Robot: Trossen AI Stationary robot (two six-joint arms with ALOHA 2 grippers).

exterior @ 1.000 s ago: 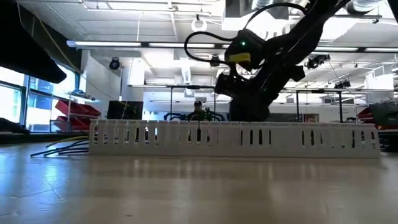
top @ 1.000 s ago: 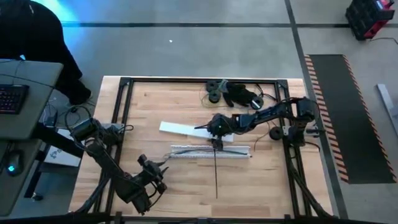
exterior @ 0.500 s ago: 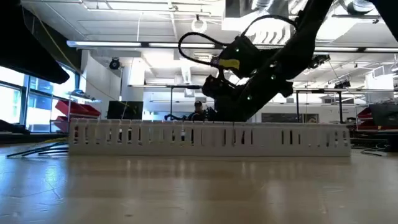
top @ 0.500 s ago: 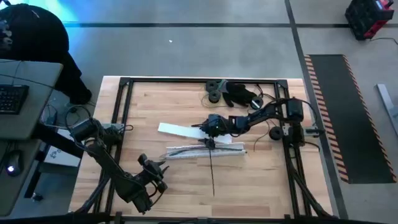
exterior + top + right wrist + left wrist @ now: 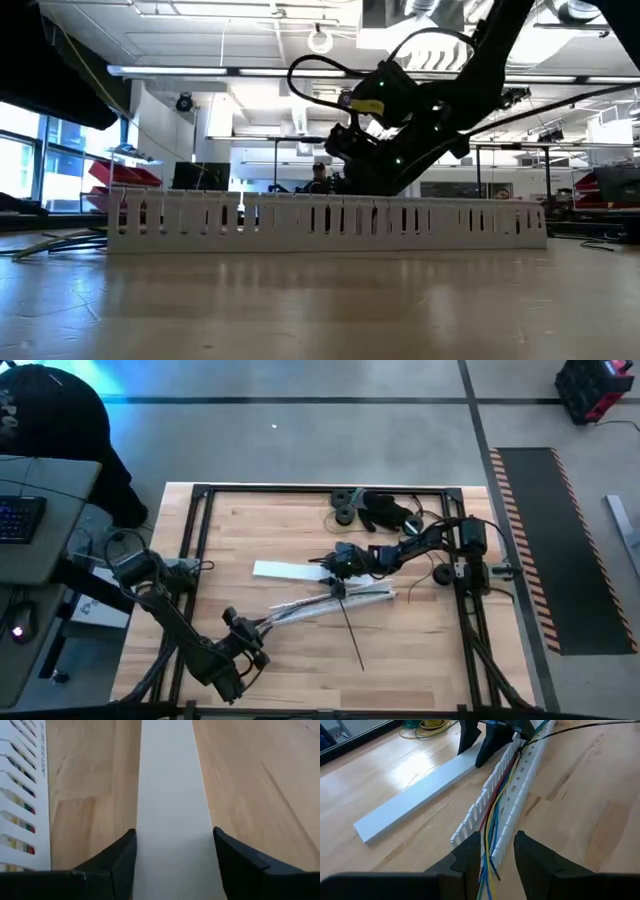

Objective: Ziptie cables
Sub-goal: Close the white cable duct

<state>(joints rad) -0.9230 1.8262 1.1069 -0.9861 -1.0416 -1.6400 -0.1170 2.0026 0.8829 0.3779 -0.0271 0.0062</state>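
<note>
The cables [image 5: 495, 815], thin red, yellow, blue and green wires, lie along a white slotted duct [image 5: 330, 603] slanting across the table's middle. Their ends stick out of its left end. My left gripper [image 5: 497, 850] is open, its fingers standing on either side of those ends. A thin dark stick [image 5: 350, 630] runs from the duct's middle toward the near edge. Beyond the duct lies a flat white strip [image 5: 285, 570]. My right gripper [image 5: 335, 565] is at that strip's right part. My left gripper: I cannot tell whether its fingers touch the cable ends [image 5: 487, 870] or the duct's end. My right gripper has the flat white strip [image 5: 172, 827] between its two fingers, one at each long edge. The fingers point along the strip, which lies flat on the table.
Dark rolls [image 5: 345, 505] and a black heap [image 5: 390, 512] lie at the far edge. A black frame rail [image 5: 200, 560] bounds the tabletop. A person [image 5: 50, 420] is at a desk beyond the left edge. Bare wood lies near and right of the duct.
My right gripper has gone toward the table's left edge, and the white strip slid a little left with it. The duct slid left, then turned about: its left end swung toward the near edge and my left gripper, while the dark stick's free end swung right.
</note>
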